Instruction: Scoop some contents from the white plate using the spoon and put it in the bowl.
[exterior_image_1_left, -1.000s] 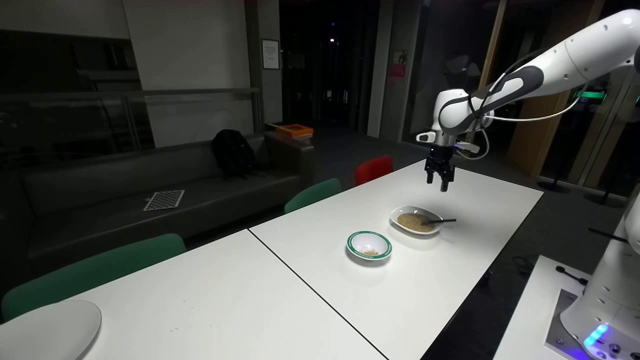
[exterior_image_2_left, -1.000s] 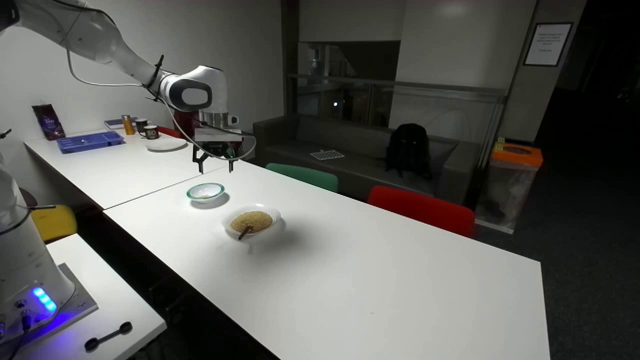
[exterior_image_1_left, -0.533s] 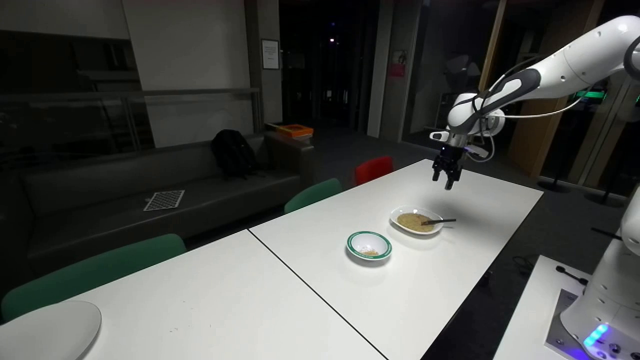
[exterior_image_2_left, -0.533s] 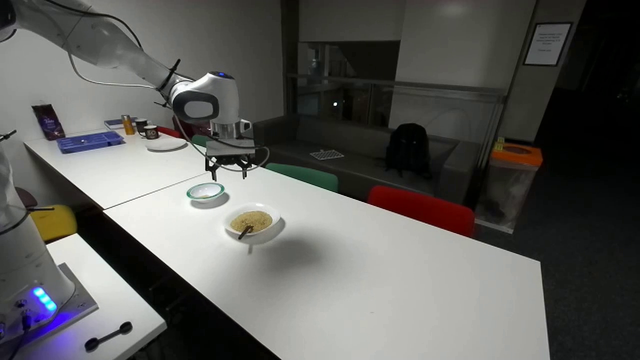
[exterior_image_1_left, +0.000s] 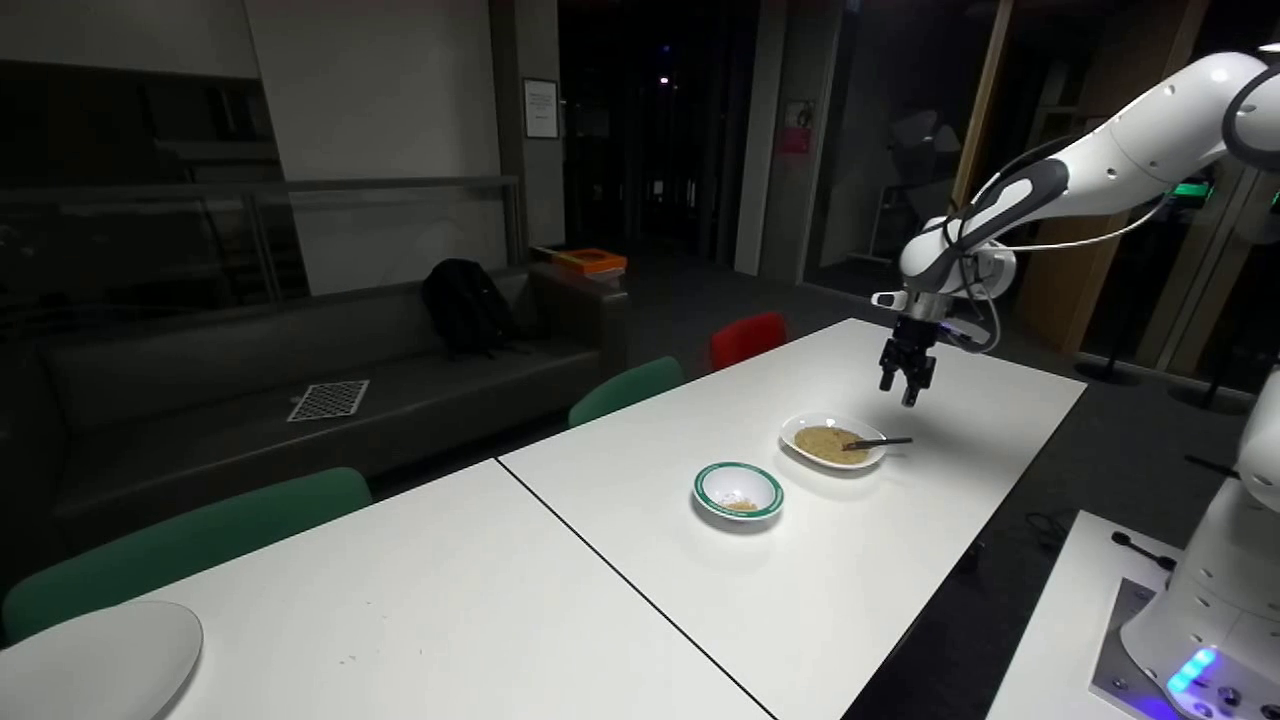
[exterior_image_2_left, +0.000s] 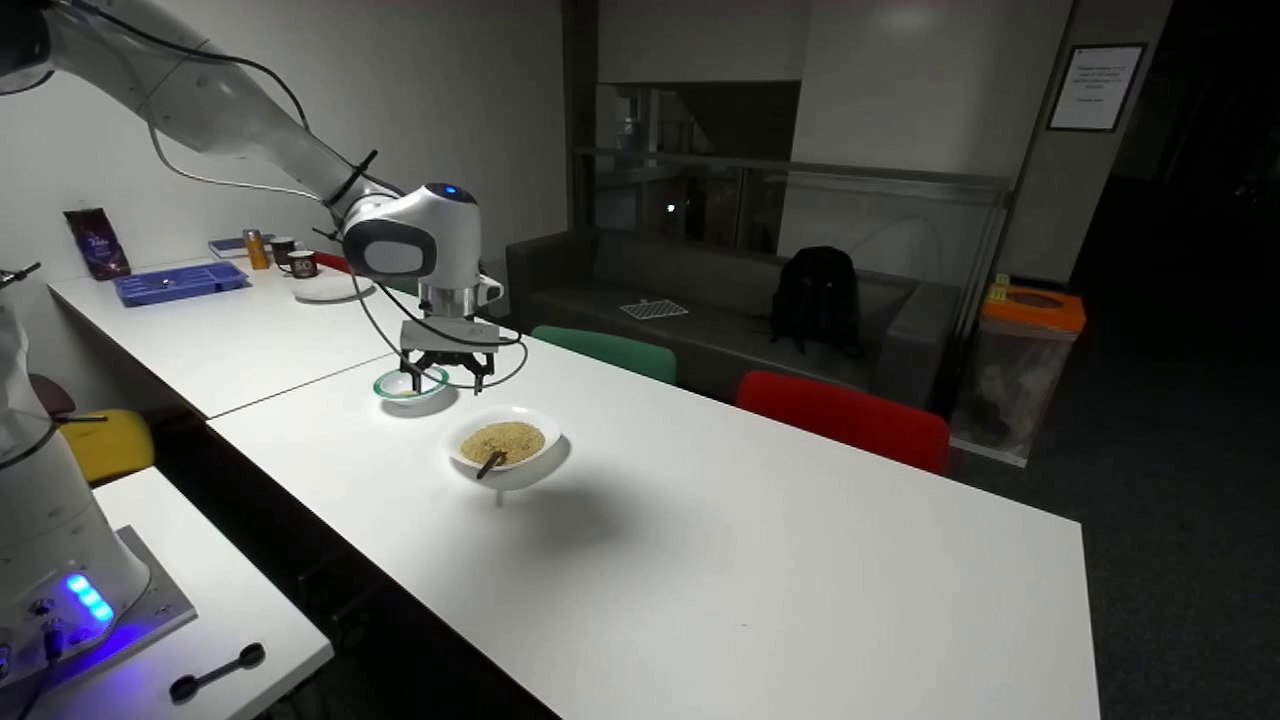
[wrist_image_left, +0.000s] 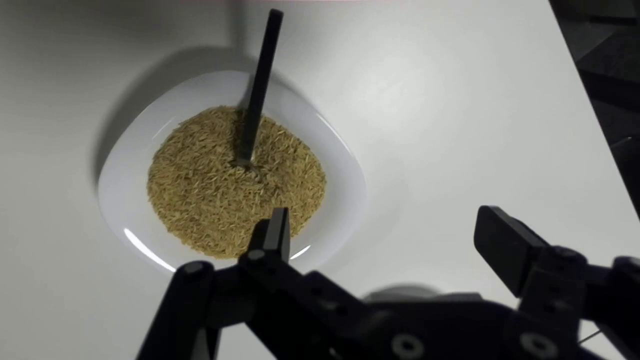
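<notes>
Hand (exterior_image_2_left: 448, 388) pointing down, spread wide, hovering near white plate (wrist_image_left: 125, 187)

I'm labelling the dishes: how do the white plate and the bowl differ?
The white plate is plain-rimmed, the bowl green-rimmed.
The white plate looks wider than the bowl.
The white plate holds plenty of brown grain with the spoon in it; the bowl, only a small tan patch.
Both are white inside and sit on the table.
</notes>
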